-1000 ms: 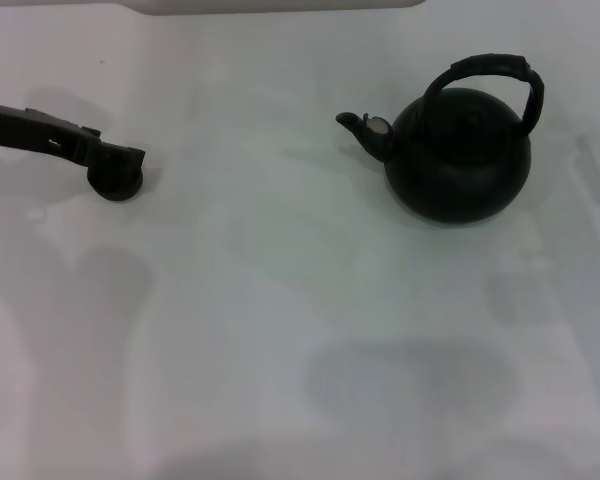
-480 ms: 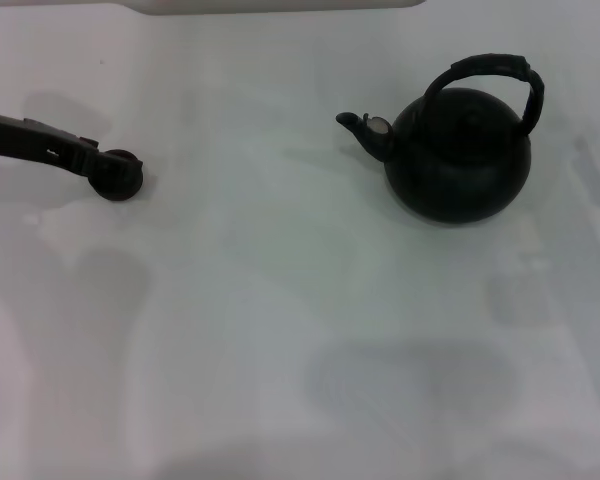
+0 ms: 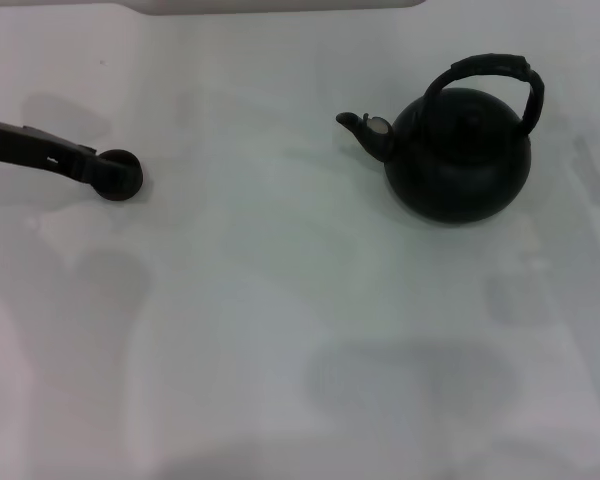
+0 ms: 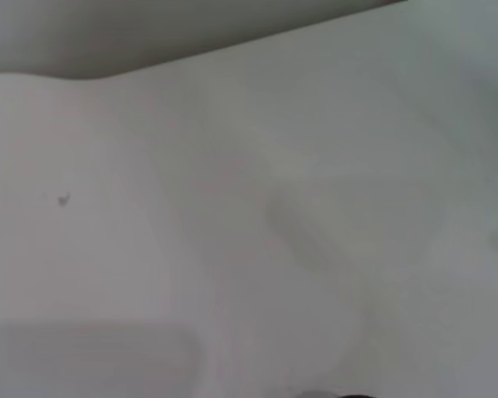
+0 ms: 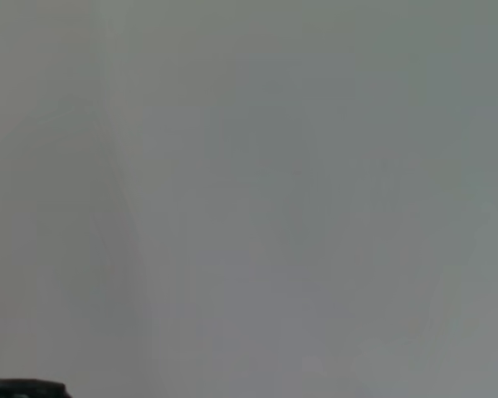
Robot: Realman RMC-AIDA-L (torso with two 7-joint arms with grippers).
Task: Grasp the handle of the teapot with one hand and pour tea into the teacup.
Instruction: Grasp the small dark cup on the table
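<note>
One teapot point(image 3: 458, 155) and one teacup point(image 3: 117, 176) on the worktop point(image 3: 280, 300), well apart. Left gripper point(image 3: 80, 163) touching the cup, finger state unclear. Right gripper barely visible at the edge.

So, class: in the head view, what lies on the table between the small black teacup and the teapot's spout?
Nothing: the head view shows only bare white table between the teacup, held at the left hand, and the teapot.
</note>
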